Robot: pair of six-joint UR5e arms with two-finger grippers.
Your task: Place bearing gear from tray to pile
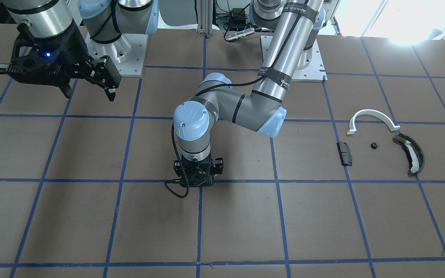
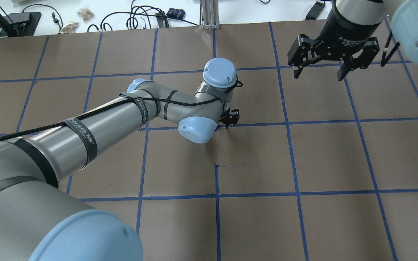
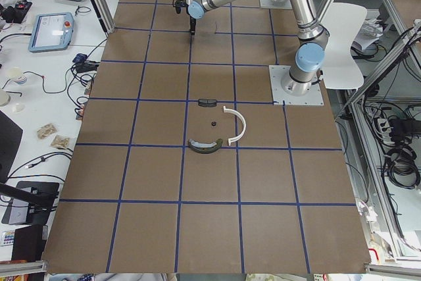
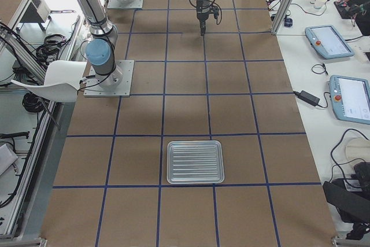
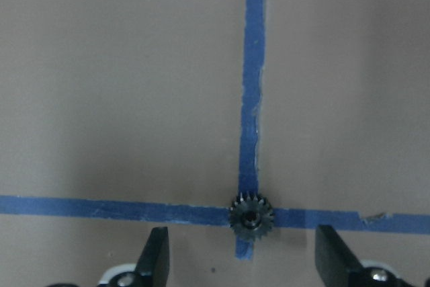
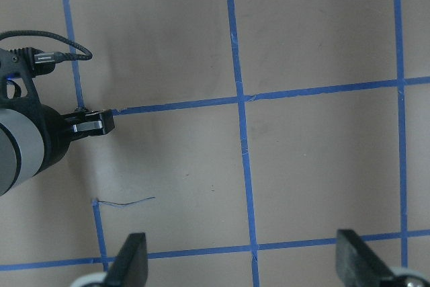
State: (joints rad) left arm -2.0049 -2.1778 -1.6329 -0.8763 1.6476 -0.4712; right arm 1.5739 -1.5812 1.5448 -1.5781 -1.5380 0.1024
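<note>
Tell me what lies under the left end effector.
A small black gear sits on the blue tape crossing, between the open fingers, untouched. The spot beneath the gear is covered.

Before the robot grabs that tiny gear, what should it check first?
1. Gear found: ok. The gear lies flat on the blue tape, where two strips cross.
2. Left gripper open, with one finger on each side of the gear: ok.
3. Gripper low enough to close on the gear: cannot tell.
4. Right gripper out of the way: ok. It hovers open, far to the side.
5. Pile in sight: ok. Its white arc and black block lie well away from the gear.
</note>
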